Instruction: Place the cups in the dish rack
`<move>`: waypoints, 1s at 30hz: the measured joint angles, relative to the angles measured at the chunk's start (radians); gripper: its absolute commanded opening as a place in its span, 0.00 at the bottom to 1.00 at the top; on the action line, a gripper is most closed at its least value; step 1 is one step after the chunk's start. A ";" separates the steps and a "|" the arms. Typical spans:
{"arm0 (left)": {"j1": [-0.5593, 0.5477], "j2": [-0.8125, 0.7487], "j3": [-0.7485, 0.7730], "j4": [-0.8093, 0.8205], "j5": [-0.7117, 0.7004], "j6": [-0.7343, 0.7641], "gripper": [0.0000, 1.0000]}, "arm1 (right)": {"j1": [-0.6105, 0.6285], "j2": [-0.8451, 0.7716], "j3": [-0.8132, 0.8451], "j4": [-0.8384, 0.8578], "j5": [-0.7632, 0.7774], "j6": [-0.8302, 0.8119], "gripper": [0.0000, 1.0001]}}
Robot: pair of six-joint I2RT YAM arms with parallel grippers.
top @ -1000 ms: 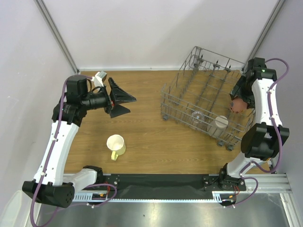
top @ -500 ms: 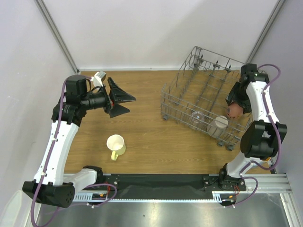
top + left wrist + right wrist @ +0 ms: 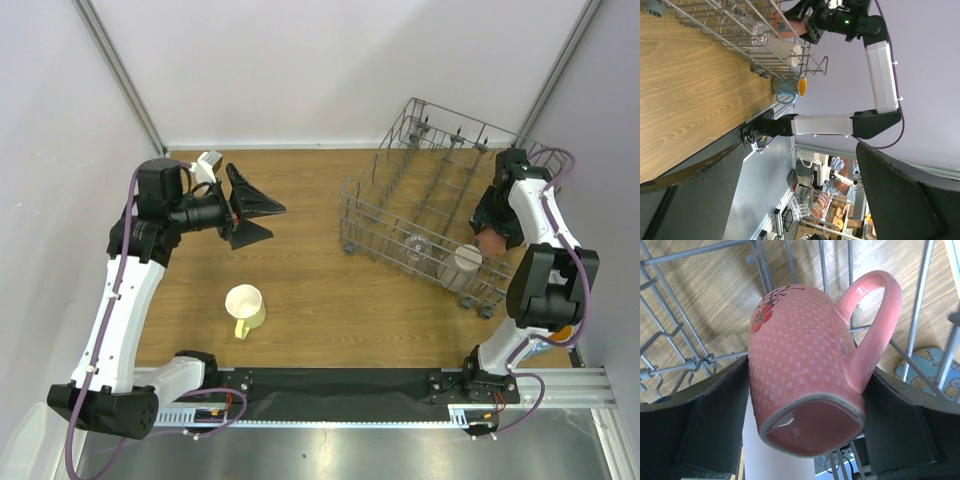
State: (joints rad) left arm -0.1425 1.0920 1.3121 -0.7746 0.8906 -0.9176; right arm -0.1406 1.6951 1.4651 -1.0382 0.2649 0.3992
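My right gripper is shut on the salmon-pink mug and holds it over the right end of the grey wire dish rack. In the right wrist view the mug sits bottom-up between my pads, above the rack wires. A beige cup and a small clear glass stand in the rack. The pale yellow mug stands on the table near the left. My left gripper is open and empty above the table, behind that mug. A blue mug stands beyond the rack.
The blue mug also shows through the wires in the right wrist view. The wooden table ends at a black strip at the front. Grey walls close in on both sides, and the rack's back section tilts up.
My right arm has brought the pink mug lower over the rack's right end. The left arm and the yellow mug have not moved.
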 measured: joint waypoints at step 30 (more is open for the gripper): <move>0.001 -0.020 0.058 -0.022 -0.023 -0.033 0.99 | 0.026 0.025 -0.092 0.111 0.019 -0.013 0.88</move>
State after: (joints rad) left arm -0.1417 1.0718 1.3697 -0.7963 0.8677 -0.9504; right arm -0.1150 1.7199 1.3735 -0.9276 0.2836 0.3862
